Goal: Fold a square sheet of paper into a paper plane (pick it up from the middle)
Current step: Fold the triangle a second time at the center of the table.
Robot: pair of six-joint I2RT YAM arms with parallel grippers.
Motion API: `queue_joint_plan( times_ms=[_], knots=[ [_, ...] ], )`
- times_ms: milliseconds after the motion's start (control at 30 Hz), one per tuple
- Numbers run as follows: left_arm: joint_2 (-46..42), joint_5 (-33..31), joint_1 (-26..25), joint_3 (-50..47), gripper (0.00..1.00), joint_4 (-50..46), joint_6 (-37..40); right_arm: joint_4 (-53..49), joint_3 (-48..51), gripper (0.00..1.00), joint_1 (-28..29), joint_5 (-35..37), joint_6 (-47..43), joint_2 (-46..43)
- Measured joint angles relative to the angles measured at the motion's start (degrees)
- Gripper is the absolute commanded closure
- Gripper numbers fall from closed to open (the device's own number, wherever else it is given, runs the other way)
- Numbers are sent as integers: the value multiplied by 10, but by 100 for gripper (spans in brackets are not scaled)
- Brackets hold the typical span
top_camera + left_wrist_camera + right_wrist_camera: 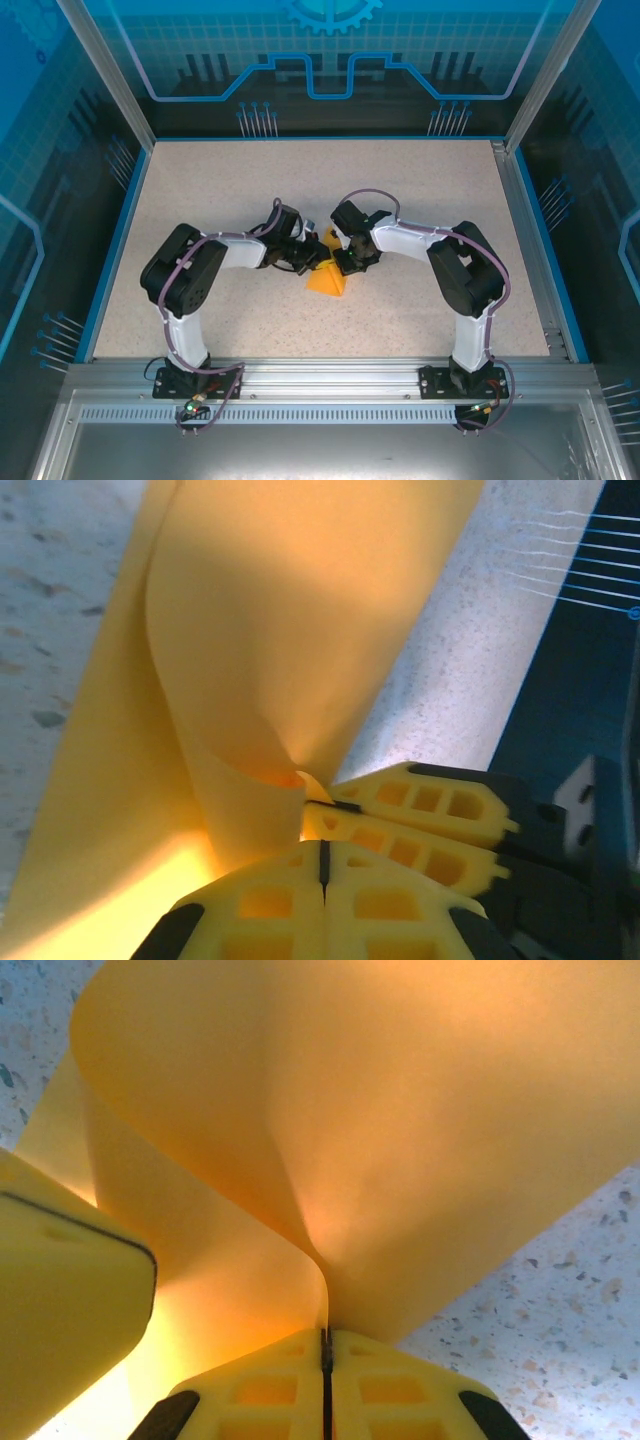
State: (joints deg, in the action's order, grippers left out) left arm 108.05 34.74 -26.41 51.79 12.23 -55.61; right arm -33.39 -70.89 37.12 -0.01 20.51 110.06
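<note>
Right at the middle of the table [420,190], pinching the sheet of paper [328,280] from both sides. Seen from the left wrist: left gripper [323,852] squeezed flat shut, no gap, with the orange paper curling up out of its tips. Seen from the right wrist: right gripper [325,1345] closed just as tight, nipping a fold of the paper in its seam. Tip to tip, nearly touching. Half lifted, bowed and tented, with the lower edge down on the table on the near side.
</note>
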Motion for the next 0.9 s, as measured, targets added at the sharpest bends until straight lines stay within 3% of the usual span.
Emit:
queue_joint_plan(
  times_ms=[333,633,667,800,900],
  knots=[
    [24,-12,0,-2,100,-9,16,0,0,86,0,-1,4,0],
    [24,-12,0,-7,100,1,22,2,11,56,-6,-4,39,-57],
    [24,-12,0,-8,100,2,22,5,20,57,-9,-7,46,-79],
    [24,-12,0,-9,100,5,22,46,66,80,-16,-51,84,-159],
    [24,-12,-1,-9,100,6,22,96,101,90,-10,-107,121,-176]
  ],
)
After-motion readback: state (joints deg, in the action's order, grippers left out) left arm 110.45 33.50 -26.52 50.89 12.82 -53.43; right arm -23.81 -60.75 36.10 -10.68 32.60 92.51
